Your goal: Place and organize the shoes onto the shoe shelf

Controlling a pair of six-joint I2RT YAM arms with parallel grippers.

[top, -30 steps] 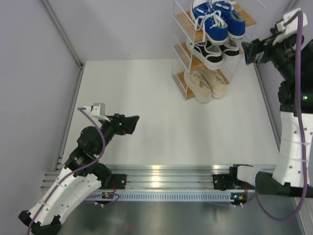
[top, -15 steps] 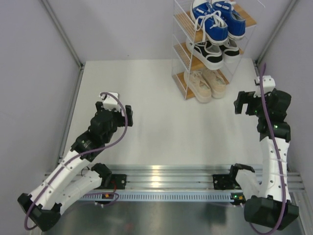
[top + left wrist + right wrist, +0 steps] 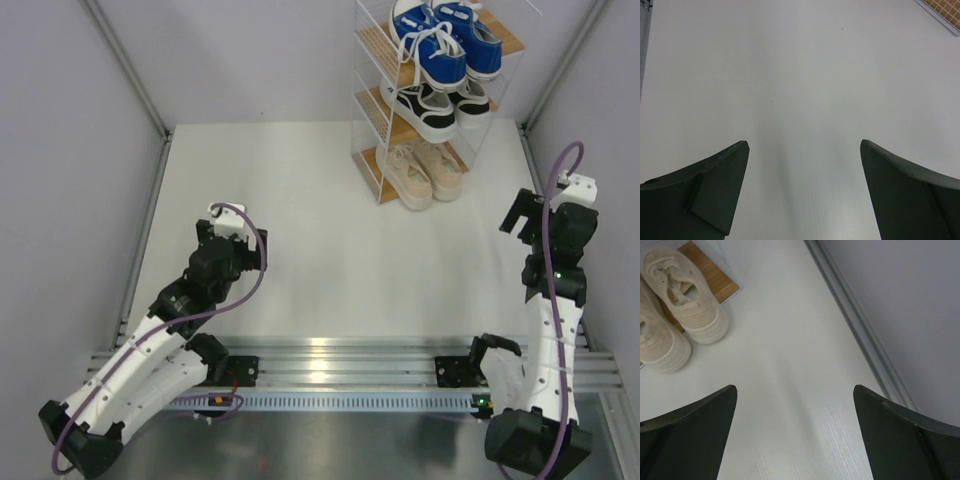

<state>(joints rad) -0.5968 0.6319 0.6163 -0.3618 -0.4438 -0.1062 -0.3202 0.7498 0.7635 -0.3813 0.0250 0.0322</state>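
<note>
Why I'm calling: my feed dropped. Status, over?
Left claw, right claw open, empty. Blue shoes top, black shoes middle, beige shoes bottom of shoe shelf. Nothing in the way.

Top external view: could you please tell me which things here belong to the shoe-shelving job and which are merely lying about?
Job:
blue sneakers, top tier
black sneakers, middle tier
beige sneakers, bottom tier
shoe shelf

Merely about:
white table
metal rail along its near edge
purple cables

Bright, even light, sharp focus — glare streaks the metal rail (image 3: 330,360).
</note>
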